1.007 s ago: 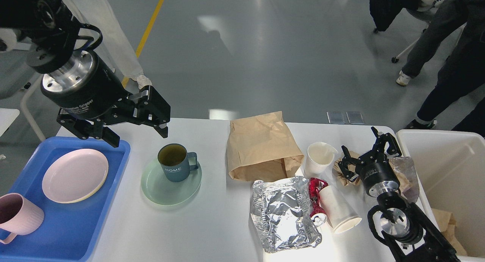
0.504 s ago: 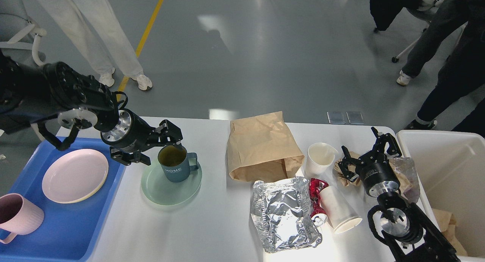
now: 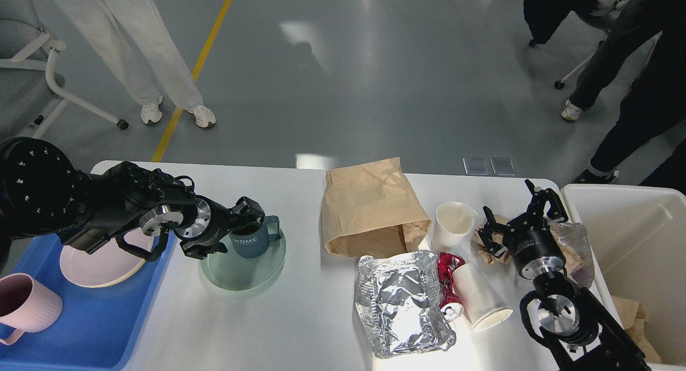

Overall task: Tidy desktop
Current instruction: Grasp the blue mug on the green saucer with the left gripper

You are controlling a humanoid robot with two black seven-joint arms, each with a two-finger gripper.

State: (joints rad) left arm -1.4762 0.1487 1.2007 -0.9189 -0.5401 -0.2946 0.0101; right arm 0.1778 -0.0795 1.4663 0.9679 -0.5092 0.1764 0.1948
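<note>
The white desktop (image 3: 300,317) holds dishes on the left and rubbish on the right. A teal mug marked HOME (image 3: 253,241) stands on a pale green plate (image 3: 241,269). My left gripper (image 3: 231,230) is low at the mug's left side, open, with one finger (image 3: 250,209) at the far rim and the other at the near left. My right gripper (image 3: 515,213) is open and empty, just above crumpled brown paper (image 3: 485,249) and next to a clear plastic bag (image 3: 572,242).
A blue tray (image 3: 80,323) at the left holds a pink plate (image 3: 96,266) and a pink mug (image 3: 21,306). A brown paper bag (image 3: 370,210), foil (image 3: 402,301), a crushed red can (image 3: 447,266) and two paper cups (image 3: 450,223) (image 3: 479,296) lie mid-right. A white bin (image 3: 638,237) stands far right.
My left arm has dropped from high above the tray and moved right, bringing its open gripper around the teal mug. The right arm has not moved.
</note>
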